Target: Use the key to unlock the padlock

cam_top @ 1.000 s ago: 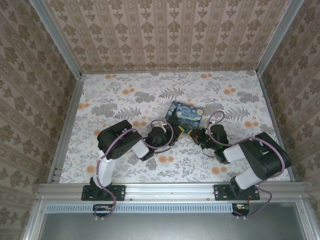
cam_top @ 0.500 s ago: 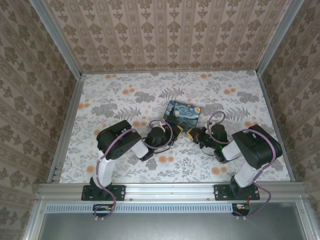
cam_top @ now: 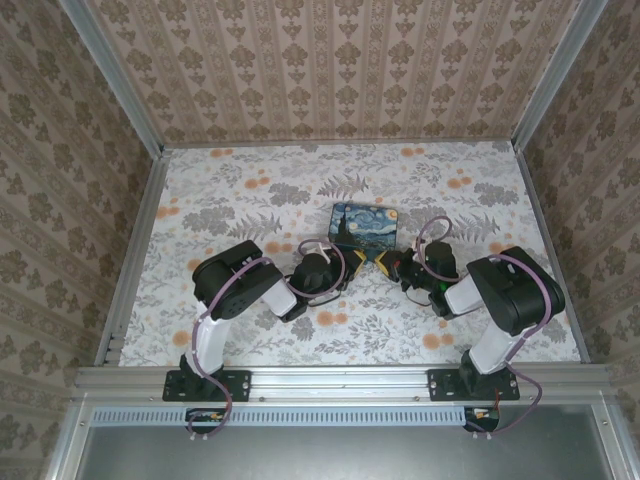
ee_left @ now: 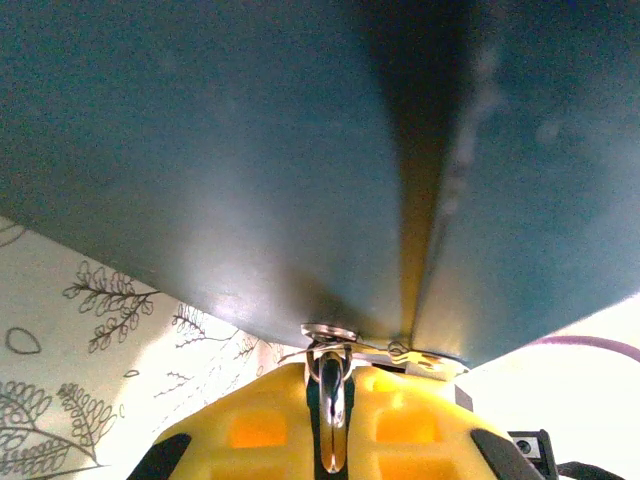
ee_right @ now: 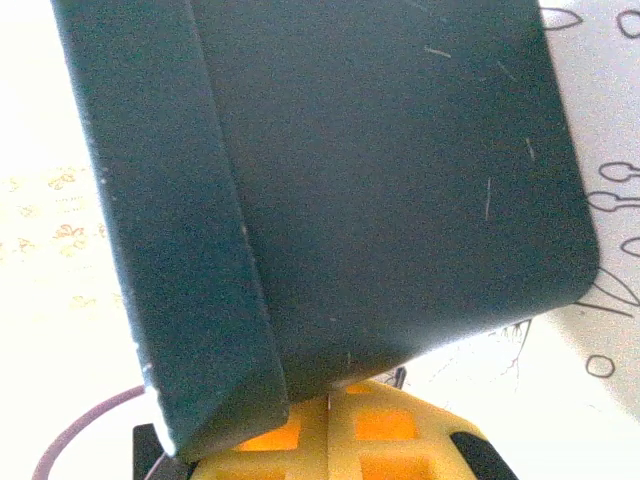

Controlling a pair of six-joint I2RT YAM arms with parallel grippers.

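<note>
Both arms lie folded low, wrists turned inward, meeting at the near edge of the painted box [cam_top: 363, 222], where the left gripper [cam_top: 356, 262] pinches a thin silver piece [ee_left: 331, 400], key or shackle I cannot tell, and the right gripper [cam_top: 385, 266] has its 2 pads closed on the box's thin edge.

The box [cam_top: 363, 226] lies on the table [cam_top: 240, 185]; the left tool [cam_top: 354, 262] and the right tool [cam_top: 384, 266] stand side by side before it.
</note>
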